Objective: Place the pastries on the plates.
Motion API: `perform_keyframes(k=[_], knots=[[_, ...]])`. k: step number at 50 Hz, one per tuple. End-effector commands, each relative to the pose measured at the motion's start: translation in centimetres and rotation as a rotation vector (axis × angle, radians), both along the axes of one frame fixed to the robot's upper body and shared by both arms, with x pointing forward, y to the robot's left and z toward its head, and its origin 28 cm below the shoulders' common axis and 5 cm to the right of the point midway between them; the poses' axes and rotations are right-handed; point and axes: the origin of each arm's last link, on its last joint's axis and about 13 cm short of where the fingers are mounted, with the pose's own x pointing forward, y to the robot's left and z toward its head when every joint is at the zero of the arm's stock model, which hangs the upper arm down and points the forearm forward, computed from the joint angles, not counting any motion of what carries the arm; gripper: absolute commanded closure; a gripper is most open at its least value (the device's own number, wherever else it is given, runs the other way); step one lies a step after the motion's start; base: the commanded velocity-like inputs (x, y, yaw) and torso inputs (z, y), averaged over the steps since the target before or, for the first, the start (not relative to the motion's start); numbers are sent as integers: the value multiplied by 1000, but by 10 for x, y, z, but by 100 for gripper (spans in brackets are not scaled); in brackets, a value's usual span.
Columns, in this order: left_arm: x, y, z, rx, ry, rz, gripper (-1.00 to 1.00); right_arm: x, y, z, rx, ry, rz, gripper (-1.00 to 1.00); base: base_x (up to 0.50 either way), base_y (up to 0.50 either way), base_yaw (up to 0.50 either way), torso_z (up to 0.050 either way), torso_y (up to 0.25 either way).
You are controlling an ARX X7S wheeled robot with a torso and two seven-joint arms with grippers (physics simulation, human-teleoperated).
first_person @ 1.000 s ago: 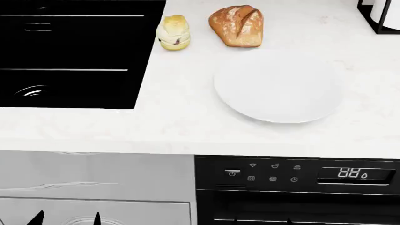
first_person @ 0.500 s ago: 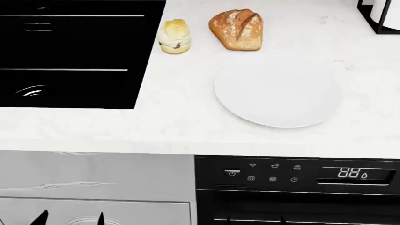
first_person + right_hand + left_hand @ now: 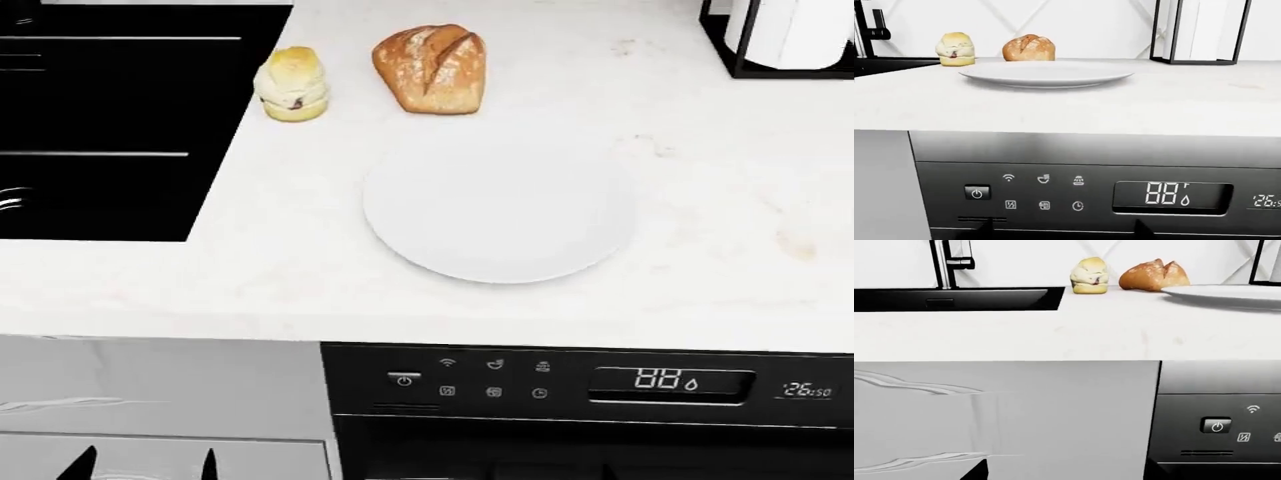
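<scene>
The crusty loaf and the small pale bun sit on the white counter, behind one white plate. A second plate is out of view. Both grippers hang below the counter's front edge, open and empty. Two tips of the left gripper show at the bottom of the head view. In the left wrist view the left gripper faces a grey cabinet front, with the bun, the loaf and the plate above. The right gripper faces the appliance panel, below the plate, the bun and the loaf.
A black sink is set in the counter left of the bun, with a faucet behind it. A black-framed paper towel holder stands at the back right. A black appliance with a lit display is under the counter.
The head view has shifted to the right, so the bun, loaf and plate now lie further left in the picture. Both grippers stay low and open.
</scene>
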Motion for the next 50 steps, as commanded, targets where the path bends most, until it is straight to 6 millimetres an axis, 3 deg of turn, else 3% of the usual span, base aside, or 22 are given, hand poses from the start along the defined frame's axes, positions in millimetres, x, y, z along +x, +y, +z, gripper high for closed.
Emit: perform_keyframes(k=[1,14,50], knots=[[1,-1,1,-5,-4,4,-100,1,1,-1,-88,12,9,-100,227,-156,0,0,0],[-1,-4,3,2,-69,-35,-100,0,0,-1,-78,-3,1,-100,112,-12,0,3,0],[-2,-3,5,33,-97,-50,-100,-2,-1,4,-69,-19,-28,-100,0,0,0,50,0]])
